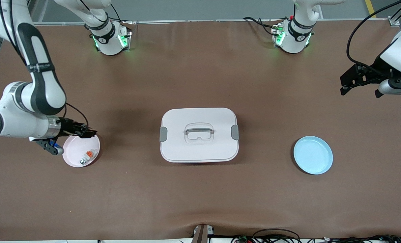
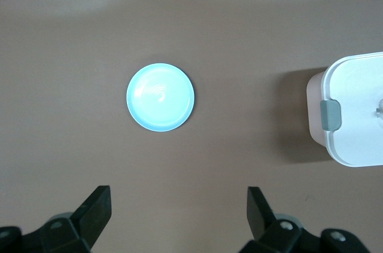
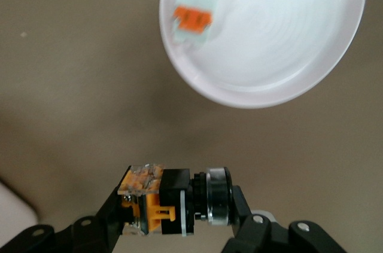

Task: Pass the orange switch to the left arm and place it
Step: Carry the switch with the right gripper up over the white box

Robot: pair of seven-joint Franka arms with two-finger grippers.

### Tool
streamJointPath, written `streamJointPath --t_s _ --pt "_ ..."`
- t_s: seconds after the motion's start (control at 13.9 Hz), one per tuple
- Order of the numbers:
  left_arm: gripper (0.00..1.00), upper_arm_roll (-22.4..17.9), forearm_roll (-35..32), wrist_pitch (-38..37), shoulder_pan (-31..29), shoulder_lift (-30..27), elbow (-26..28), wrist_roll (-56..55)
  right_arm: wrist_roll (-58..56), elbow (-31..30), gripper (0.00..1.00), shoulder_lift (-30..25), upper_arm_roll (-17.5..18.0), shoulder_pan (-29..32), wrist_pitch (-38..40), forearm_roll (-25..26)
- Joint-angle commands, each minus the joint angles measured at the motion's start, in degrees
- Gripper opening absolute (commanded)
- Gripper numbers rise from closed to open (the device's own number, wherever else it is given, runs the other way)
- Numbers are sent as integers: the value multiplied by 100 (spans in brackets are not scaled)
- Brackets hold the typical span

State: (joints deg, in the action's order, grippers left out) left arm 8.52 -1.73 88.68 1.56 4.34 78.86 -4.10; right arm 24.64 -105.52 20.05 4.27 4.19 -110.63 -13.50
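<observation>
Front view: box (image 1: 199,135) is seen at table centre. Pink plate (image 1: 74,157) is placed at box's 9 o'clock, blue plate (image 1: 313,155) at 3 o'clock. Right gripper (image 1: 87,133) is held over pink plate's rim.

Left wrist view: left gripper (image 2: 179,205) is held spread, empty, above table near blue plate.

Right wrist view: orange switch (image 3: 173,201) is pinched between right gripper's fingers (image 3: 239,205); whitish part (image 3: 194,20) is left in pink plate.

Two arms (image 1: 35,84), two plates (image 1: 313,155), one box (image 1: 199,135), two switches (image 3: 170,202)
</observation>
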Motion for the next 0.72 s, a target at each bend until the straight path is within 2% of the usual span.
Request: streamJointPath --t_s 0.0,0.22,0.36,0.58,0.65 --pt "100 19 -29 -35 -24 -65 -3 32 1004 109 0 -396 222 -234 479 -83" --pt "100 19 -29 -35 -24 -65 -3 32 2287 837 0 -370 477 -637 1182 -171" --pt "100 27 -20 -44 -33 -65 -3 32 2913 1155 0 -353 487 -1015 1245 -206" --pt "100 27 -20 -35 -24 -65 -11 32 3704 1603 0 -274 478 -1419 1228 -889" --pt "100 27 -20 -43 -24 -65 -3 32 3941 1805 0 -117 478 -1612 1219 -917"
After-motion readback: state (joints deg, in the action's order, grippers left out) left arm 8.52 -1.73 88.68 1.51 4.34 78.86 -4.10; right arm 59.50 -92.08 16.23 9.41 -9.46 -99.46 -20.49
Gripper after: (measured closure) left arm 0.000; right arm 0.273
